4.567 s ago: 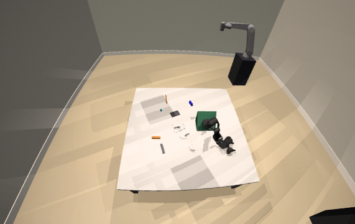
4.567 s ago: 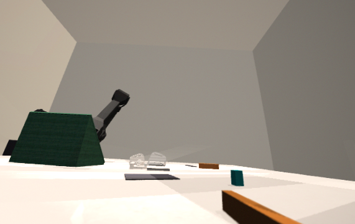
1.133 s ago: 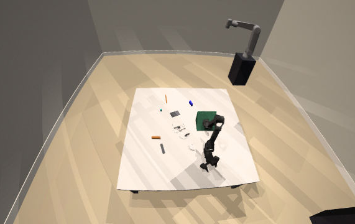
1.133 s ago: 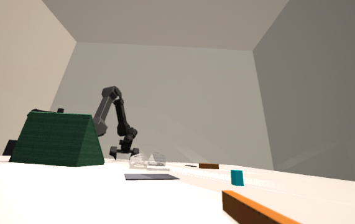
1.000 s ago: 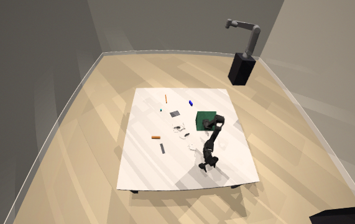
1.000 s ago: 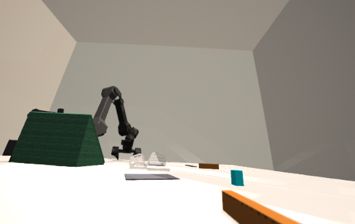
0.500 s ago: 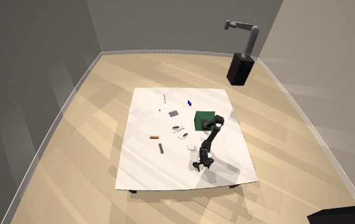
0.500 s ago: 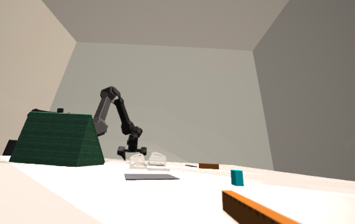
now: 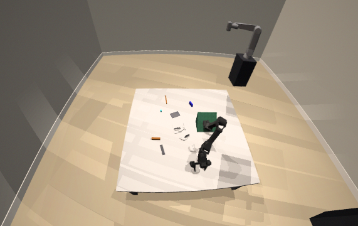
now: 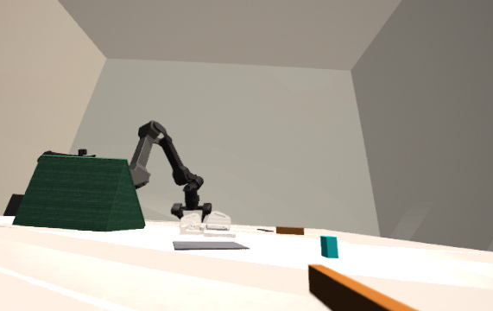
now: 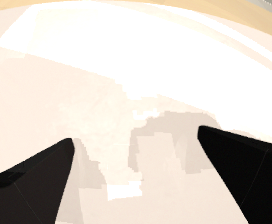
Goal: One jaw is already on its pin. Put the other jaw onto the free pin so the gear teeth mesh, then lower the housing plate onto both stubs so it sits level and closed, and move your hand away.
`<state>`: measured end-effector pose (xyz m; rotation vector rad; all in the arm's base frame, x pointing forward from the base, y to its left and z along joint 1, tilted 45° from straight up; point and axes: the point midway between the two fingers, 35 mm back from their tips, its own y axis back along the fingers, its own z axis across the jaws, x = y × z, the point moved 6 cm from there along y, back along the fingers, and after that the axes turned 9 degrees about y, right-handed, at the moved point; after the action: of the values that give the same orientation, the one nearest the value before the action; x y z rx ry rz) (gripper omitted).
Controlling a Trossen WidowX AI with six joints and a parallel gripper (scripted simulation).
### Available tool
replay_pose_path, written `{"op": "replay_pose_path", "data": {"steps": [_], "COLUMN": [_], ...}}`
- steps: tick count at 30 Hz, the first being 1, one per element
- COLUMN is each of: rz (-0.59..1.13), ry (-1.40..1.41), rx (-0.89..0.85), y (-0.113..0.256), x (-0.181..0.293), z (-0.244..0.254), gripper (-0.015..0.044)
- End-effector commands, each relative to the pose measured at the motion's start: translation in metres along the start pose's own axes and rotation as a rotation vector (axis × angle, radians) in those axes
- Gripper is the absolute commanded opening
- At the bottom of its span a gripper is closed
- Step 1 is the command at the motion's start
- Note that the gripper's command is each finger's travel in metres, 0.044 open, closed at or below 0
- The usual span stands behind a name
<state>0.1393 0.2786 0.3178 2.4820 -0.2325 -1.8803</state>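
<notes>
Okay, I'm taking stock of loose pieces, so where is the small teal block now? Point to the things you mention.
In the top view, the small teal block (image 9: 161, 110) (image 10: 329, 247) lies left of the flat gray rectangular plate (image 9: 175, 114) (image 10: 209, 245).

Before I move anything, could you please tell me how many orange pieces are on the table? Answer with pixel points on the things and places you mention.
2: a thin orange bar (image 9: 166, 100) (image 10: 345, 287) near the top view's upper table edge, and a thicker orange block (image 9: 155, 138) (image 10: 290, 231) near the narrow grey strip (image 9: 162, 149) (image 10: 265, 230). The arm (image 9: 214, 137) (image 10: 172, 153) could hide another.

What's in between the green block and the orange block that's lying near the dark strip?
In the top view, white pieces lie between the green block and that orange block.
</notes>
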Motion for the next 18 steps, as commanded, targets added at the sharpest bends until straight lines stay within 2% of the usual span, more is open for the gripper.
{"op": "replay_pose_path", "data": {"steps": [1,18], "rz": [0.033,0.144], "ry": [-0.051,-0.336], "rx": [0.029,0.127], "y": [0.002,0.020], "x": [0.005,0.029], "z": [-0.009,-0.039], "gripper": [0.0440,0.0440]}}
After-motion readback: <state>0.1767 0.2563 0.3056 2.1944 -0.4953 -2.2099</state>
